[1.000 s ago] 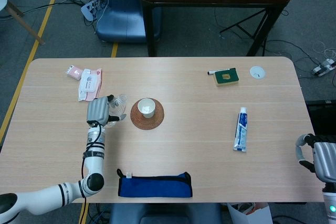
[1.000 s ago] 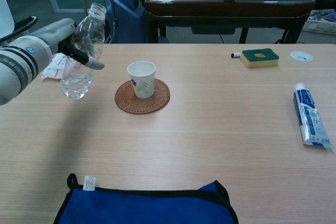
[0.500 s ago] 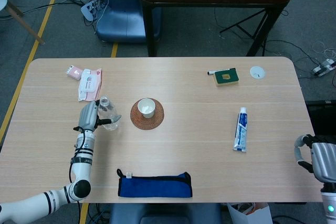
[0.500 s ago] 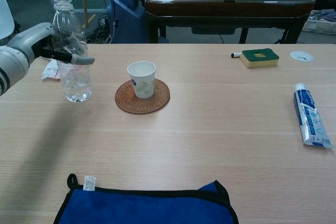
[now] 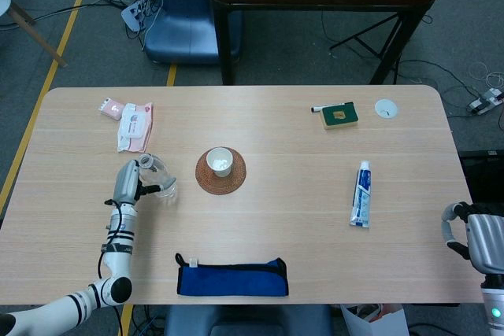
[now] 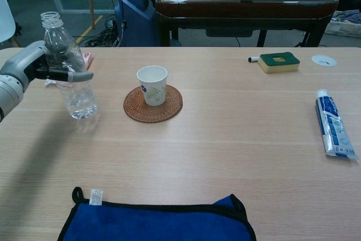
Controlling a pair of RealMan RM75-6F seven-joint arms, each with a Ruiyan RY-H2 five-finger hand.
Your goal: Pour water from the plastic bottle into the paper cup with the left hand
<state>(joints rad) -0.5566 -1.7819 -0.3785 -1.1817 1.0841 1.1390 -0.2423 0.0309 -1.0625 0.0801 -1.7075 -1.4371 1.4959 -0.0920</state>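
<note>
A clear plastic bottle [image 6: 70,74] with no cap stands nearly upright, its base on or just above the table, left of the cup. A little water shows in its bottom. My left hand [image 6: 35,67] grips the bottle [image 5: 156,177] around its upper body, the left hand [image 5: 127,182] seen from above at the table's left side. The white paper cup [image 6: 152,84] sits upright on a round woven coaster [image 6: 153,104]; from above the cup [image 5: 220,162] shows a pale inside. My right hand [image 5: 480,240] hangs off the table's right front corner, its fingers not clear.
A blue cloth pouch [image 5: 232,277] lies at the front edge. A toothpaste tube [image 5: 361,193] lies right of centre. A green sponge [image 5: 339,116] and marker, a white disc [image 5: 386,108] sit at the back right; tissue packs [image 5: 134,125] at the back left.
The left hand has brought the bottle from tilted toward the cup back upright, then moved it left, away from the cup. The right hand has stayed put.
</note>
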